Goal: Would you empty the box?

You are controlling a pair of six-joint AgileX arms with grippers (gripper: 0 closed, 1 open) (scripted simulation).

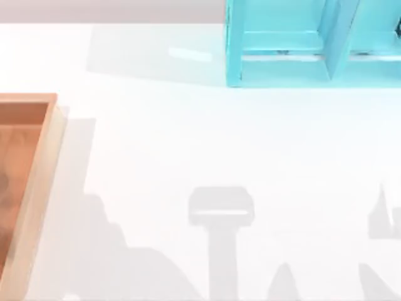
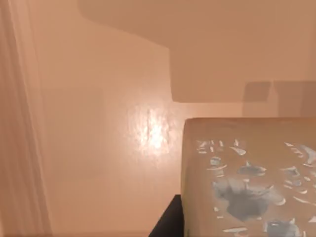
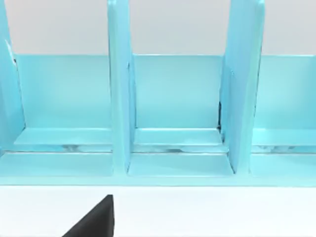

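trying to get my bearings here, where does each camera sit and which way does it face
Top view: above the table, looking down at the box at left and the turquoise shelf unit at the far edge; arm shadows fall on the table.
Left wrist view: on the left arm, close over the box floor and a tan block; a dark finger shows.
Right wrist view: on the right arm, facing the shelf unit; a dark finger shows.
Shared: box; shelf.
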